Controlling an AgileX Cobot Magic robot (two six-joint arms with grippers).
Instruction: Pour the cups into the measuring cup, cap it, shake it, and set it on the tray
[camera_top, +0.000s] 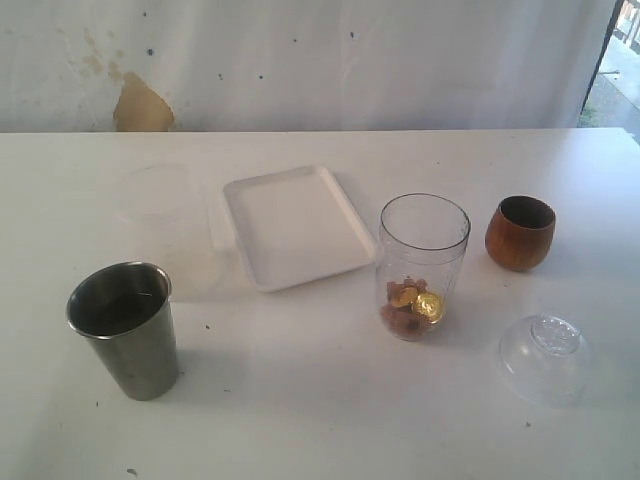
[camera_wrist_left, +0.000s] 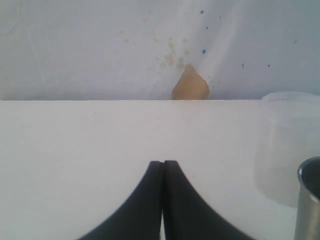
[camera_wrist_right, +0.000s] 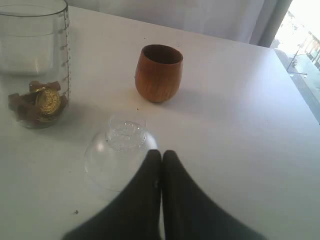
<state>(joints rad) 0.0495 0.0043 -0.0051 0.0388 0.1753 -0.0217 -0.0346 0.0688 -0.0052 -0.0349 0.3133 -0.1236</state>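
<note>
- Two cups, both upright with mouths up: the steel tumbler (camera_top: 125, 330) stands at the near left of the white table (camera_top: 330, 410), its taper narrowing downward. The wooden cup (camera_top: 520, 233) stands well apart at the far right, and its dark inside shows.
- Between them, right of centre, the measuring cup (camera_top: 423, 265) also stands upright with its long axis vertical and its mouth open and uncapped. In the right wrist view its printed scale runs up the side that faces the wooden cup.
- At the bottom of the measuring cup lie gold-foil pieces (camera_top: 420, 303) among brownish lumps; the rest of it looks empty.
- The tray (camera_top: 297, 225) lies flat just left of the measuring cup, with nothing on it. Its edges are skewed against the table edge, the near end swung toward the measuring cup.
- A frosted cup (camera_top: 160, 205) stands upright left of the tray and behind the steel tumbler.
- A clear dome lid (camera_top: 545, 358) rests on the table in front of the wooden cup, apart from the measuring cup; its knobbed crown appears to point up.
- The left gripper (camera_wrist_left: 163, 162) has its fingers pressed together on nothing, over bare table, with the steel tumbler at the edge of its view.
- The right gripper (camera_wrist_right: 161, 152) is likewise closed and empty, just short of the dome lid.
</note>
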